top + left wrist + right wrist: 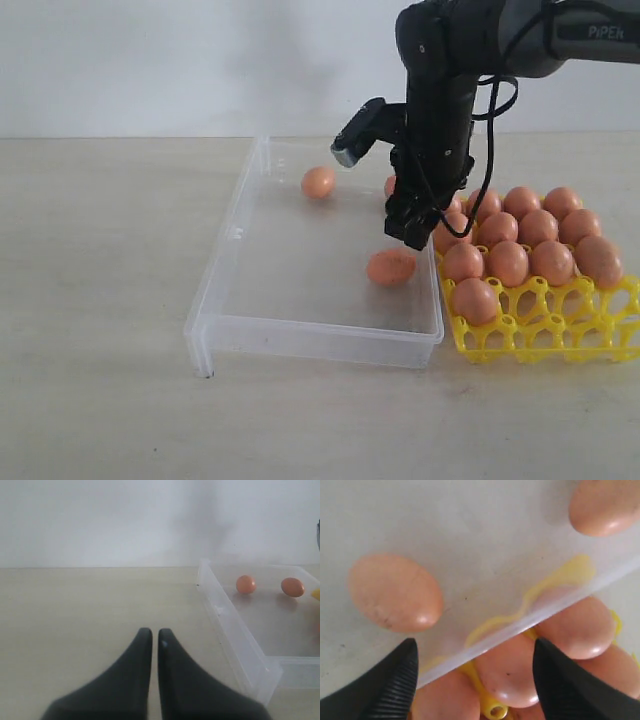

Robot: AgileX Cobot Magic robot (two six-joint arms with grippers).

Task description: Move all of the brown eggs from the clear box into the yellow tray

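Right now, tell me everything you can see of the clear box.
The clear box is a shallow rectangular container of transparent plastic with low walls and a lip turned down at its near left corner. It sits flat on the pale table, right wall close beside the yellow tray. Three brown eggs lie on its floor; the open right pincer hangs over it.

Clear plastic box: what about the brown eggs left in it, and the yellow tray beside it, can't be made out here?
- Exterior view: the black right arm hides most of a third orange-brown egg in the clear plastic box, so the count is unsure.
- Exterior view: the yellow lattice tray runs off the right edge; free cells uncountable.
- Left wrist view: the frame edge cuts off part of the box.
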